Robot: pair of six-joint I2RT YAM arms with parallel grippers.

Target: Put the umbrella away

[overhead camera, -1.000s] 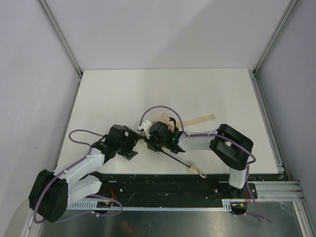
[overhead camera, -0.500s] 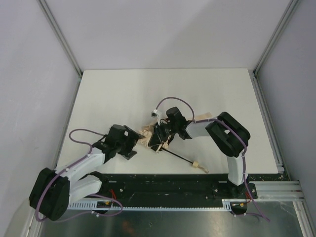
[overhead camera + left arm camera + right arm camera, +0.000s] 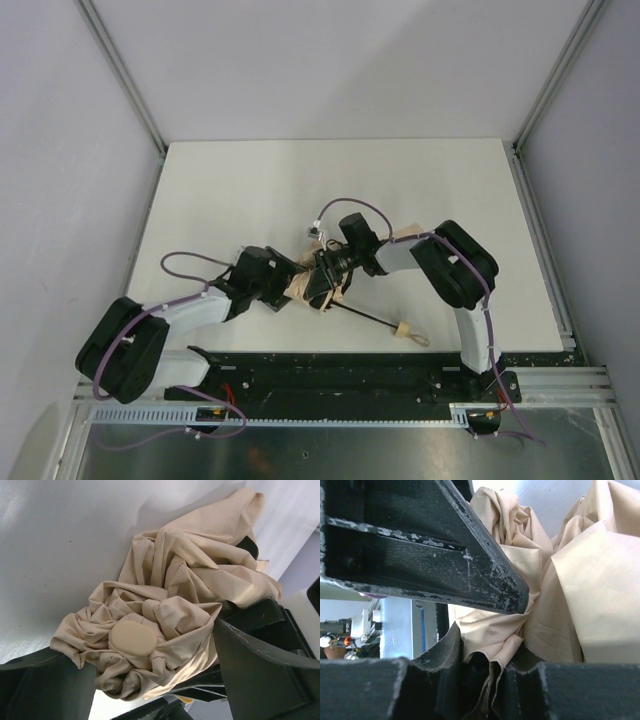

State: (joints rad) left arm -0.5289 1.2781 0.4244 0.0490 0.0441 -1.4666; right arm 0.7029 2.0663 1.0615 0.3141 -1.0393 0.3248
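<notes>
**Item: umbrella** [image 3: 298,287], collapsed, lying on the white desk [image 3: 250,190] towards its near edge.

- **Handle end:** The small tan handle [image 3: 403,328] and loop strap [image 3: 418,340] are lying closest to the arm bases. The thin black shaft [image 3: 365,316] is running from there up and left into the canopy.
- **Canopy:** The tan canopy [image 3: 175,580] is sitting bunched and crumpled, with its oval cap [image 3: 132,637] showing.
- **Left end effector** [image 3: 150,650]: It is standing spread wide, with its fingers [image 3: 260,670] straddling the bunch.
- **Right end effector** [image 3: 490,625]: It is pinching a fold of canopy between its dark fingers [image 3: 470,570], just beside the left one.
</notes>
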